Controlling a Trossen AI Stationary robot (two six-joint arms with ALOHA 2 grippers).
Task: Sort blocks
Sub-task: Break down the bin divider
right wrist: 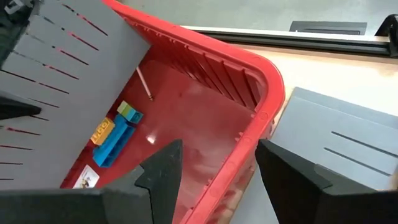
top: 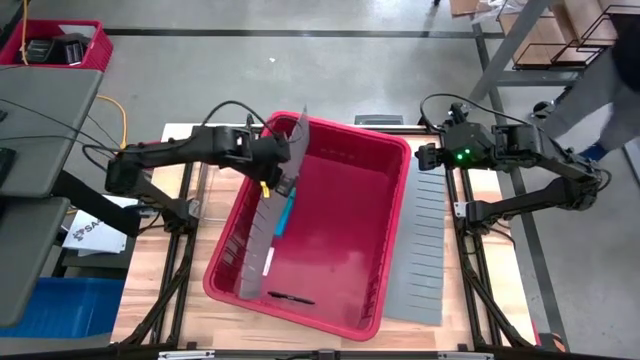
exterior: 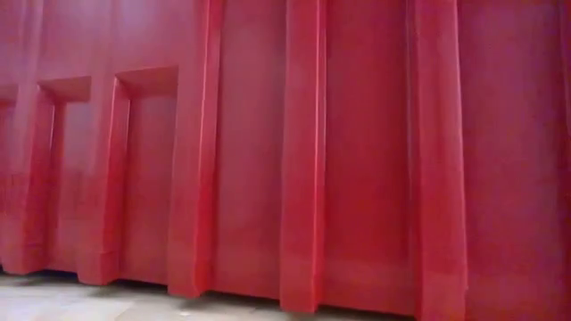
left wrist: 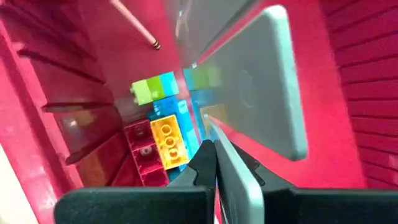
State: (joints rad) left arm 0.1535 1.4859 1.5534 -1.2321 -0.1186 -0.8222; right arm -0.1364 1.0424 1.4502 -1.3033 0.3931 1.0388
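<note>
Several small blocks lie on the floor of the red bin (top: 385, 150): an orange-yellow one (left wrist: 169, 138), a green one (left wrist: 146, 90), blue ones (left wrist: 168, 84) and red ones (left wrist: 142, 152), also seen as a cluster (right wrist: 115, 140) in the right wrist view. My left gripper (top: 283, 175) reaches into the bin's left half above them, shut on a grey slotted divider sheet (top: 298, 140). My right gripper (top: 430, 155) hangs open over the table at the bin's far right corner, with nothing between its fingers (right wrist: 161, 171). My left gripper pinches the grey divider sheet's thin edge (left wrist: 225, 163) between its two fingers. The fingers slant down into the bin from the table's left side. The sheet stands tilted in the bin, and its far end (top: 301, 122) rises above the bin's far rim.
A second grey slotted sheet (top: 420, 245) lies flat on the table right of the bin. A dark pen (top: 290, 298) and a thin pale stick (top: 268, 262) lie in the bin. The low view is filled by the bin's outer wall (exterior: 303, 152).
</note>
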